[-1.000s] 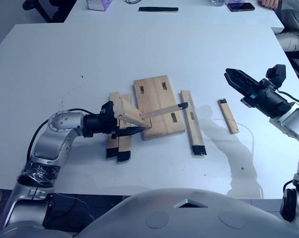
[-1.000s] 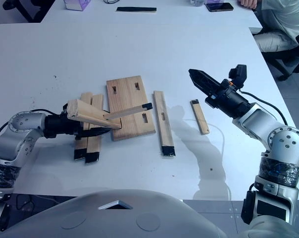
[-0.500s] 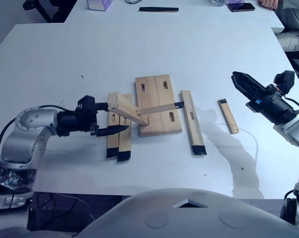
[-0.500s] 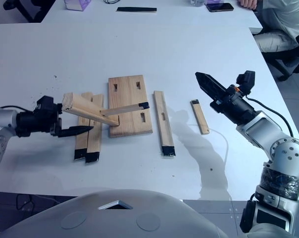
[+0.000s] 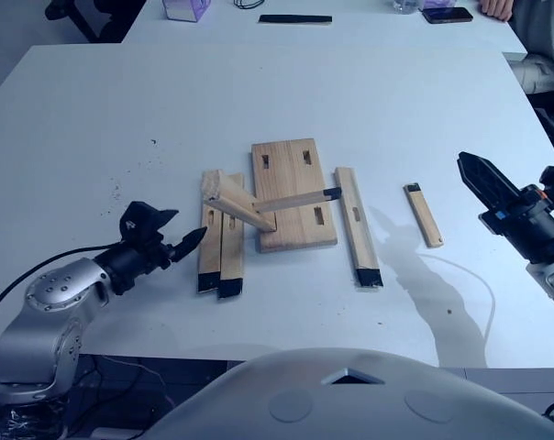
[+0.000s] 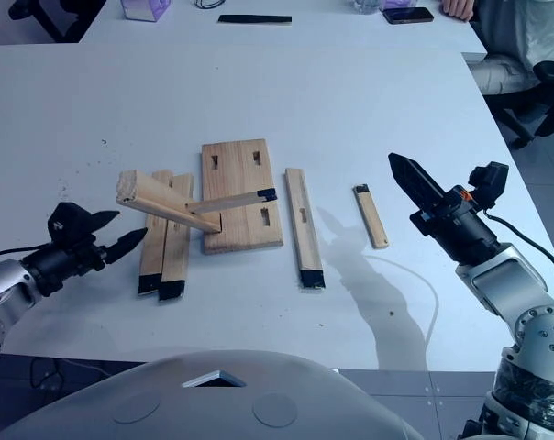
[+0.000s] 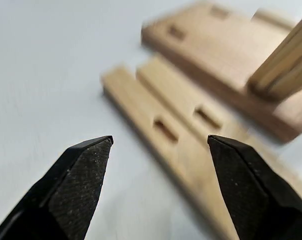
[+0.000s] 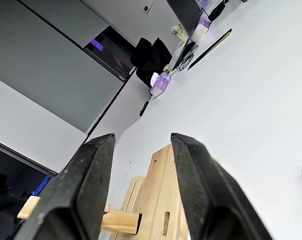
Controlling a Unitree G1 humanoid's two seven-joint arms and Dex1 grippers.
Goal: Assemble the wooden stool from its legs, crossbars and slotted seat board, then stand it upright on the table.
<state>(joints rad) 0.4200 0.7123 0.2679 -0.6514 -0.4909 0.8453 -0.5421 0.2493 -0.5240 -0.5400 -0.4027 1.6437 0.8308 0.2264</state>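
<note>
Leg (image 5: 238, 203) tilted on seat board (image 5: 289, 172), crossbar (image 5: 423, 214) apart

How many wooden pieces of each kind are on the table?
Seat board: 1
Legs: 4 (two flat side by side, one tilted up, one lying right of the board)
Crossbars: 2 (one short, lying alone; one thin, across the board)
Total: 7 wooden pieces

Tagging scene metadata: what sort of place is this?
Probably an office or meeting room: a large white table, a second table behind it carrying a smartphone and a purple tissue box, and a black office chair beyond.
</note>
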